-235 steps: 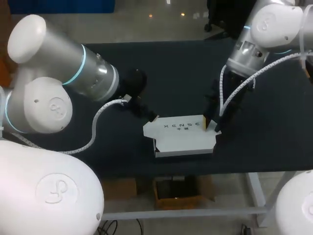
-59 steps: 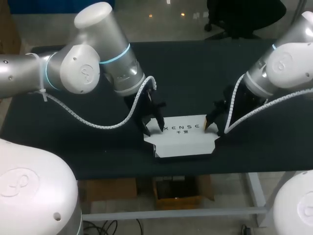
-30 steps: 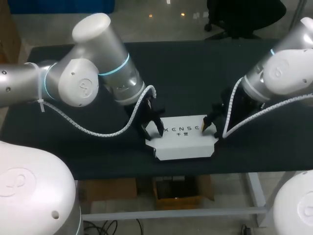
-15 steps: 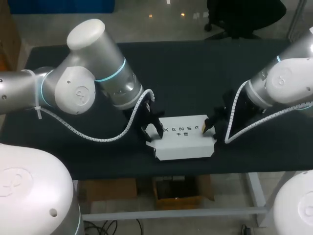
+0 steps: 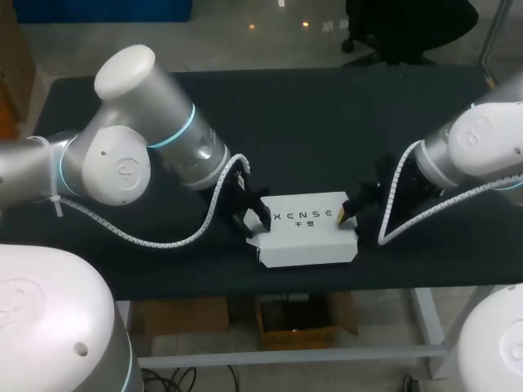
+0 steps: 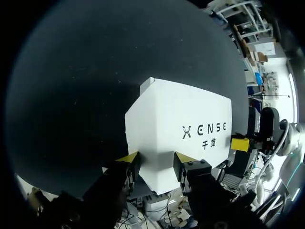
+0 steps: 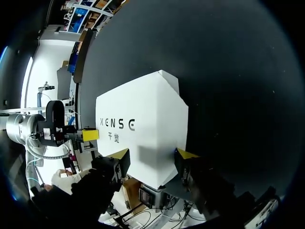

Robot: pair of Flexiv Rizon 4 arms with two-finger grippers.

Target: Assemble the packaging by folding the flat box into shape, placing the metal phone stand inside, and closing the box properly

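Near the table's front edge: white box lies flat, lid down. Only wrist views show finger gaps: left gripper and right gripper partly open, each straddling a box end.

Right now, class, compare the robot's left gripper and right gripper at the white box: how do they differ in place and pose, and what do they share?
The left gripper sits at the left end of the white box; the right gripper sits at its right end. The left gripper points rightward along the box, the right gripper leftward, so they face each other. Shared: both are low over the table, each at one end of the box.
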